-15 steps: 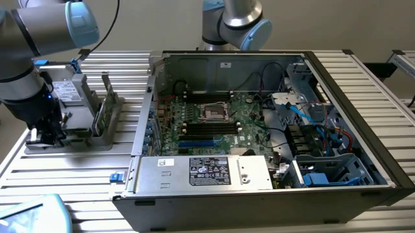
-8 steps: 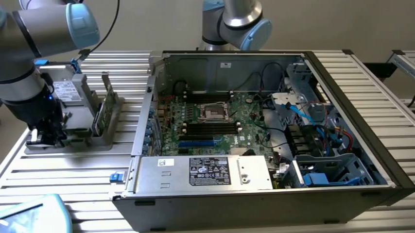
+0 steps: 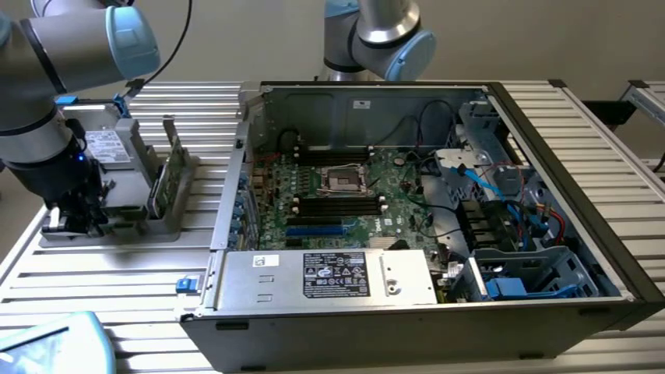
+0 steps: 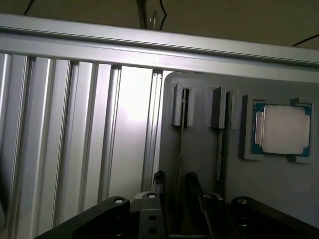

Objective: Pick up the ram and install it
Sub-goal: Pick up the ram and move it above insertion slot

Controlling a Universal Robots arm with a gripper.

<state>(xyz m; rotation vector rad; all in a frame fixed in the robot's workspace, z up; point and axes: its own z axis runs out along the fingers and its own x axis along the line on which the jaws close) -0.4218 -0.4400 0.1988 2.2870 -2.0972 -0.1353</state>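
While the pick-up step is in hand, the gripper (image 3: 78, 214) hangs over the grey holder (image 3: 146, 227) on the tabletop (image 3: 104, 273), its fingers (image 4: 158, 185) spread apart. The ram (image 4: 179, 149) stands on edge in the holder's slot and runs between them; I cannot tell whether either finger touches it. A second thin board (image 4: 220, 144) stands in the holder's neighbouring slot, with the processor chip (image 4: 281, 129) in the pocket beyond. Nothing is gripped or installed yet. A sound grasp, I judge, calls for fingers centred on the ram's thin edge, clear of that neighbour, and a straight pull from the slot.
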